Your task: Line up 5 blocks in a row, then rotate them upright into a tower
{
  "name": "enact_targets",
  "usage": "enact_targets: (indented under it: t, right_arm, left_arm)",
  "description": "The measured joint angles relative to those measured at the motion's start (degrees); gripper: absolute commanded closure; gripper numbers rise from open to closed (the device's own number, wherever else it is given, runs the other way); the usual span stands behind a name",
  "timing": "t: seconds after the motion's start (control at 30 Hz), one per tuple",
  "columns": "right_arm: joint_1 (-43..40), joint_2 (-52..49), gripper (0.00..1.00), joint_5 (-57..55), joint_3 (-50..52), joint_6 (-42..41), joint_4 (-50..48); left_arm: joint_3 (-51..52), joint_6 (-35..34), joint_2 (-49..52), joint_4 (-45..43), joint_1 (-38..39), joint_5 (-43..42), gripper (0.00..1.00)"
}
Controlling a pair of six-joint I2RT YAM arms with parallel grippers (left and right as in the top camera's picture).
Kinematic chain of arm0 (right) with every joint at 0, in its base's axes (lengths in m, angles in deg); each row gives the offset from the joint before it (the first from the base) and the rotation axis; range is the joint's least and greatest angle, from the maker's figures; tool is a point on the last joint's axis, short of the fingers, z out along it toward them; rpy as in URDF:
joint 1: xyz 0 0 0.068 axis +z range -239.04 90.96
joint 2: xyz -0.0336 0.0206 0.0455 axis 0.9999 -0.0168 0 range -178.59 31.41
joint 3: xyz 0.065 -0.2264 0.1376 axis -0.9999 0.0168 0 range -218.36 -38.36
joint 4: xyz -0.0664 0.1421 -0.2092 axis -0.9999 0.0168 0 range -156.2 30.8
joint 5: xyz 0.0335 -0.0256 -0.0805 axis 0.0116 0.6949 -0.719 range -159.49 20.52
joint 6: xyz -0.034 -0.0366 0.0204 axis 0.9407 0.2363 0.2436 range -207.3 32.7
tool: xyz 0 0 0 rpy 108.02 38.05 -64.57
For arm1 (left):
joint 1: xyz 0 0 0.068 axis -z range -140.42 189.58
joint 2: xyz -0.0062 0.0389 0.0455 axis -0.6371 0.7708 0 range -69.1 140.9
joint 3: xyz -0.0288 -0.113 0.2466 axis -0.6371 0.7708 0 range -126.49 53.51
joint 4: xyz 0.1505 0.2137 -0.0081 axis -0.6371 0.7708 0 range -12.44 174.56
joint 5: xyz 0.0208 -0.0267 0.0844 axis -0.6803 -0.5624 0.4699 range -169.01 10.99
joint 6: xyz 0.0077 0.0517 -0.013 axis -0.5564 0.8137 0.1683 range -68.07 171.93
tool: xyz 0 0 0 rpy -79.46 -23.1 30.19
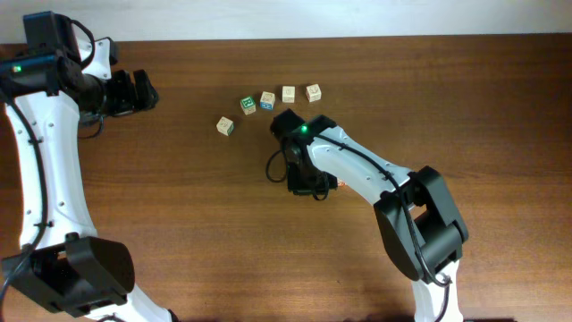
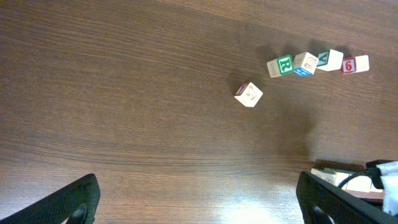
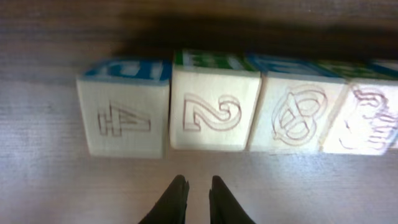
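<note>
The black right gripper (image 3: 198, 182), nearly closed and empty, faces the pale wooden cube row (image 3: 214, 115) lying crosswise just above.

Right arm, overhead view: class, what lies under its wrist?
A joined row of blocks; the wrist view shows four, carved 4, 2 and two pictures. Overhead, the right arm hides nearly all; a fifth is partly seen at the wrist view's right edge.

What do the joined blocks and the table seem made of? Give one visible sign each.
The blocks: likely pale bare wood, matte, with faint grain and outlined numerals on the faces. The table: dark brown wood or wood-look laminate, streaky grain, slight sheen; which one is unclear.
</note>
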Motion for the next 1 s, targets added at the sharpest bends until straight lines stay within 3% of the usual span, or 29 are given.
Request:
enact_targets:
  t: [0.13, 0.3, 0.4, 0.5, 0.7, 1.0]
  right_arm:
    - [-1.09, 3.58, 0.81, 0.74, -8.02, 2.47, 4.50]
    - [-19.12, 14.45, 0.81, 7.69, -11.21, 12.00, 9.33]
    - [-27.76, 14.19, 0.81, 9.55, -4.52, 16.65, 9.57]
    - [-31.74, 14.03, 0.82, 10.32, 5.64, 19.52, 2.14]
    - [-31.76, 13.38, 0.82, 12.04, 20.59, 22.95, -13.94]
    - [-23.61, 11.65, 0.82, 13.94, 22.47, 24.65, -21.00]
  left_arm:
    - [0.00, 0.00, 0.00, 0.04, 0.07, 0.17, 0.01]
    - [0.00, 0.00, 2.97, 2.62, 3.19, 0.42, 0.03]
    - [0.00, 0.00, 4.79, 2.40, 6.47, 0.87, 0.02]
    - [0.00, 0.00, 5.40, 1.90, 9.16, 2.19, 0.01]
    - [0.00, 0.00, 7.39, 1.01, 10.19, 3.02, 0.01]
    - [0.00, 0.00, 7.39, 0.83, 10.19, 3.39, 0.01]
